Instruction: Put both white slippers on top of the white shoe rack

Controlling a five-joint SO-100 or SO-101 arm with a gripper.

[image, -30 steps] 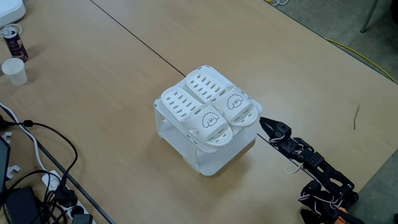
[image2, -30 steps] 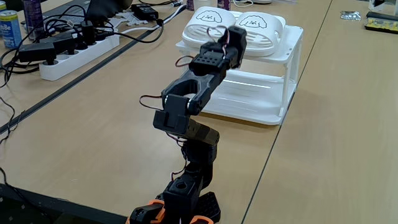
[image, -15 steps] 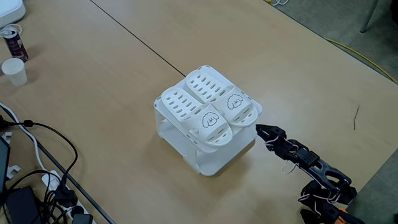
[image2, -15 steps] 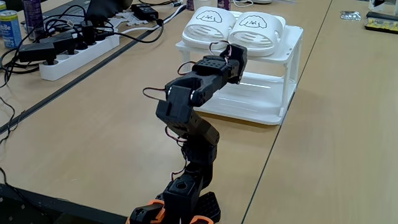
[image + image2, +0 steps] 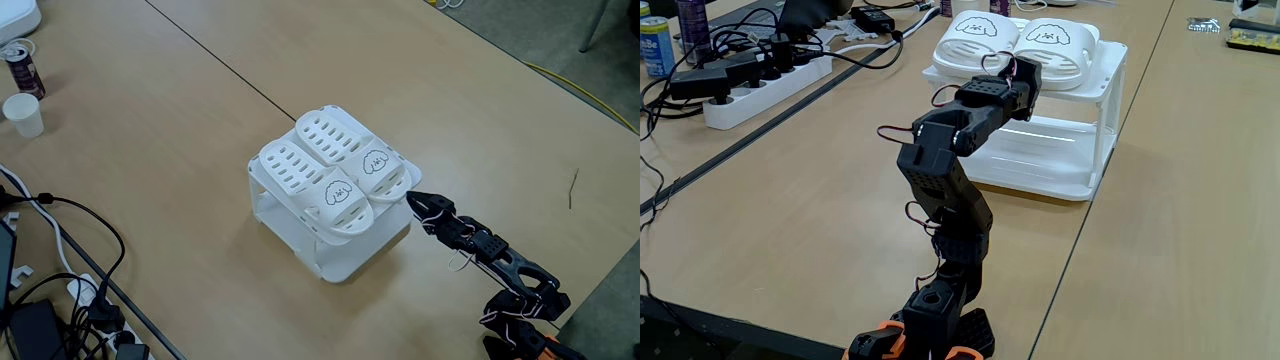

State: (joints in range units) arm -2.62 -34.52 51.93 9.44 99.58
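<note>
There is one arm with one gripper (image 5: 412, 198), two white slippers, one white shoe rack, one paper cup and three drink cans.

The fingers (image 5: 424, 203) are pressed together into a narrow dark tip, so they are clenched and they hold nothing. The tip points at the front edge of the rack top, very near the toe of the slipper that lies right in a fixed view, but I cannot tell if it touches. In the other fixed view the gripper (image 5: 1024, 70) is seen from behind, in front of the rack's upper tier, and the fingers are hidden there.

Compared with half a second ago, the gripper has come a little lower and closer to the rack, and the arm's elbow is folded more steeply.

Both white slippers (image 5: 318, 175) (image 5: 357, 152) lie side by side on the flat top of the white shoe rack (image 5: 340, 260), with the drawn faces toward the arm. The rack stands on the wooden table (image 5: 180, 120).

Far at the left edge stand a paper cup (image 5: 23, 113) and a dark can (image 5: 20, 66); a blue can (image 5: 654, 45) stands beside a white power strip (image 5: 760, 88) with black cables.
</note>
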